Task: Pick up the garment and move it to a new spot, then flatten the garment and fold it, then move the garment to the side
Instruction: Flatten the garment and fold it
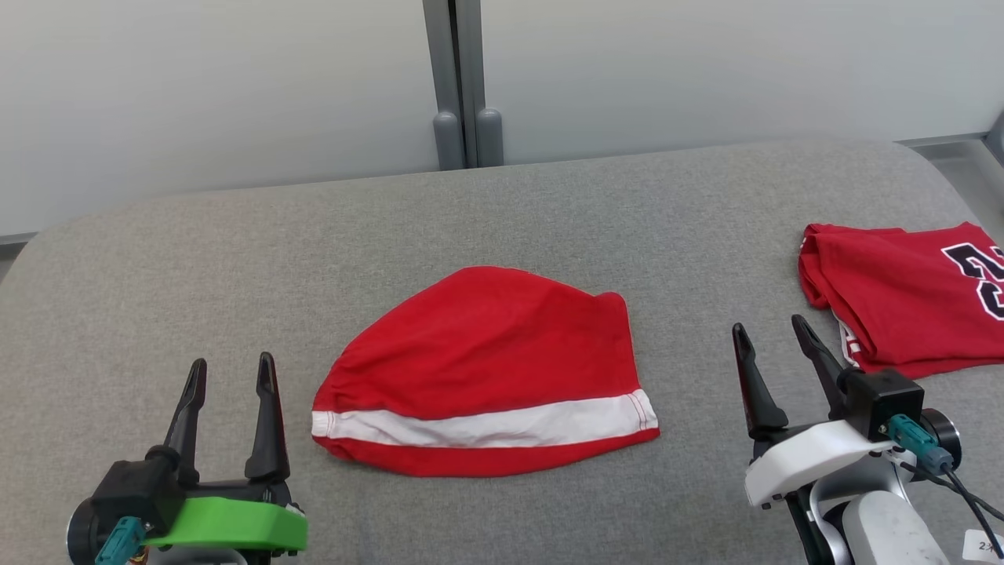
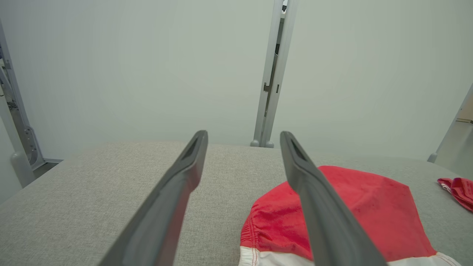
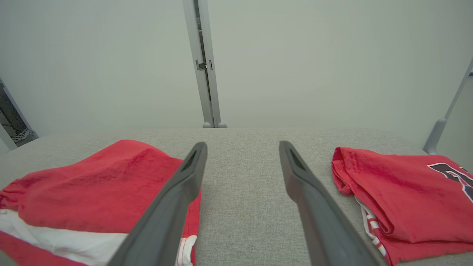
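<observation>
head view: left hand (image 1: 232, 362), fingers (image 1: 267, 416) apart

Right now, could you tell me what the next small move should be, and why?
Probably bring the right gripper to the right edge of the red shorts: they lie folded mid-surface, it and the left gripper stand open, clear of them, and a red jersey lies further right.
</observation>
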{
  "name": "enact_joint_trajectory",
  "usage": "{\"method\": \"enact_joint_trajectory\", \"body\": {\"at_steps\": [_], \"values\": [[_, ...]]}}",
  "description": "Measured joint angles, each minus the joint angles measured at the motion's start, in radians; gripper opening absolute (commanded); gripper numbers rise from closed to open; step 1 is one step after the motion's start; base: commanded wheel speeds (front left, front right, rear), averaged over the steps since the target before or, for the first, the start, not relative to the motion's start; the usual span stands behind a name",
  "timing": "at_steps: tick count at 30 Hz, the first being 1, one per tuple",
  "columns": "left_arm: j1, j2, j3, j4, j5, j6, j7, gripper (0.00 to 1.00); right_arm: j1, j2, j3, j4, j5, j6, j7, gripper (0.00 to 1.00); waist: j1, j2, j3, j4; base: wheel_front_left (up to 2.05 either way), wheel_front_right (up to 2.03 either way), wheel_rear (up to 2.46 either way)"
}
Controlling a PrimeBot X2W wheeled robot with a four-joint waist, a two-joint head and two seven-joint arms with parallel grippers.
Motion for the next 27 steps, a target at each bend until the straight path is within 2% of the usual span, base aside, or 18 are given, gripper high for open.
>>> {"method": "enact_joint_trajectory", "body": {"at_steps": [5, 11, 21, 27], "values": [[0.012, -0.068, 0.084, 0.011, 0.071, -0.077, 0.0, 1.0, 0.007, 0.007, 0.003, 0.007, 0.0, 0.0, -0.002, 1.0, 0.0, 0.0, -0.015, 0.009, 0.0, 0.0, 0.0], [0.02, -0.098, 0.117, 0.069, 0.113, -0.12, 0.0, 1.0, 0.009, 0.012, 0.012, 0.04, 0.008, 0.0, -0.018, 1.0, 0.0, 0.0, -0.023, 0.012, 0.0, 0.0, 0.0], [0.02, -0.112, 0.134, 0.137, 0.139, -0.147, 0.0, 1.0, 0.008, 0.021, 0.023, 0.088, 0.018, 0.0, -0.037, 1.0, 0.0, 0.0, -0.021, 0.007, 0.0, 0.0, 0.0], [0.018, -0.114, 0.142, 0.147, 0.145, -0.149, 0.0, 1.0, 0.005, 0.023, 0.021, 0.09, 0.018, 0.0, -0.044, 1.0, 0.0, 0.0, -0.016, 0.007, 0.0, 0.0, 0.0]]}}
